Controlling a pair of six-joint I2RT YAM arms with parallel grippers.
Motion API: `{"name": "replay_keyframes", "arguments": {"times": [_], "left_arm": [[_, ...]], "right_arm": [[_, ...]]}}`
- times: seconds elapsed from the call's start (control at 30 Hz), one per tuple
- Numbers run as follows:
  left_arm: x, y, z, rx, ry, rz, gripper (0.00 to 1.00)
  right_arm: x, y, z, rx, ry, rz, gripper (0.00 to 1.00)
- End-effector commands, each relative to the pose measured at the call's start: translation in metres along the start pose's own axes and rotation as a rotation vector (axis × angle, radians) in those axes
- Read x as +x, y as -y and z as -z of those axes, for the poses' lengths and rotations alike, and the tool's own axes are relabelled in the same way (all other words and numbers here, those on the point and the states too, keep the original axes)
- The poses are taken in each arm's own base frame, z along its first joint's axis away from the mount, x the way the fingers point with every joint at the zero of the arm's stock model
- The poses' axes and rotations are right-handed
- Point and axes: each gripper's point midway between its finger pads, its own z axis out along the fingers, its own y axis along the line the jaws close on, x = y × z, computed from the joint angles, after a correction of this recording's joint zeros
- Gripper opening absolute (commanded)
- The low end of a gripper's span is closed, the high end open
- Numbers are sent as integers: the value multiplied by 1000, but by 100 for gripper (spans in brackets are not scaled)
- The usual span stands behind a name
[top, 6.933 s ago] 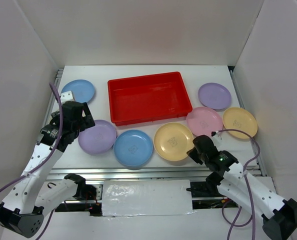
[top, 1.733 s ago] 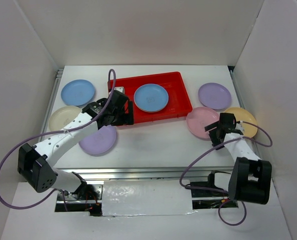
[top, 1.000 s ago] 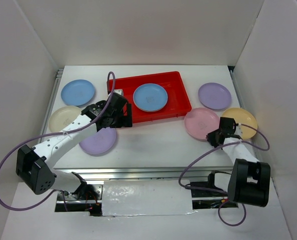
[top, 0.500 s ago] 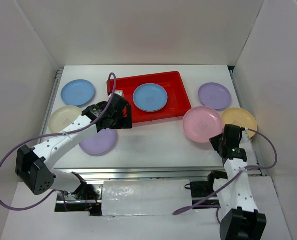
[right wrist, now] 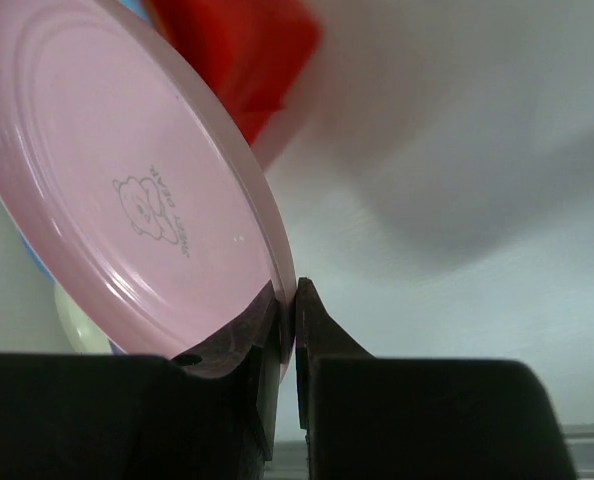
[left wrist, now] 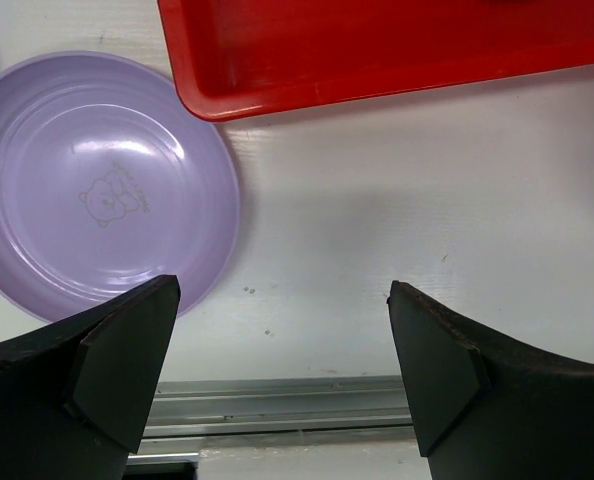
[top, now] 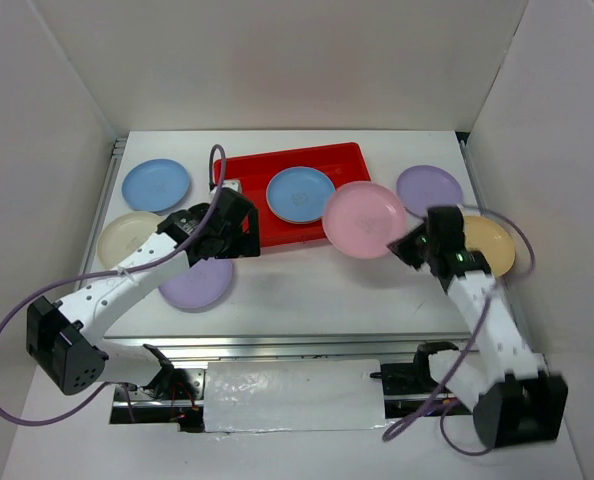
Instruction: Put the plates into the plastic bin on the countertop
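Observation:
A pink plate (top: pixel 365 220) hangs tilted above the countertop (top: pixel 317 285), just right of the red plastic bin (top: pixel 349 168). My right gripper (top: pixel 407 244) is shut on its rim; the right wrist view shows the pink plate (right wrist: pixel 127 180) pinched between the fingers of the right gripper (right wrist: pixel 295 300). A blue plate (top: pixel 300 194) lies in the bin. My left gripper (top: pixel 245 240) hovers open at the bin's front-left corner. The left wrist view shows the left gripper (left wrist: pixel 277 370) wide and empty, above the countertop beside a purple plate (left wrist: pixel 97 200) and the bin (left wrist: pixel 377 50).
On the left lie a blue plate (top: pixel 156 184), a cream plate (top: pixel 127 237) and a purple plate (top: pixel 195 282). On the right lie a purple plate (top: pixel 429 190) and a yellow plate (top: pixel 489 245), partly behind my right arm. A metal rail (top: pixel 307 345) edges the front.
My right gripper closed on the pink plate's rim, lifted it and carried it left toward the bin. The left gripper stayed open by the bin's front-left corner.

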Motion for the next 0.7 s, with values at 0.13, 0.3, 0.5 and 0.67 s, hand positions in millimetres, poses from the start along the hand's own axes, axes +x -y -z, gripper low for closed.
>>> {"name": "replay_keyframes", "arguments": {"times": [0.13,0.3,0.5,0.67], "left_arm": [[-23,-18,27,-6,86,50,99],[-19,-32,26,-29,75,44,99],[-14,-41,28,-17,69,43,99],[-6,-42,24,-7,56,32,99]], "right_arm": [[11,-164,-67,-89,-173,294,0],[31,-168,-132,37,-266,351,0],[19,-174,-158,68,-236,345,1],[16,-186,-156,2,-261,330,71]]}}
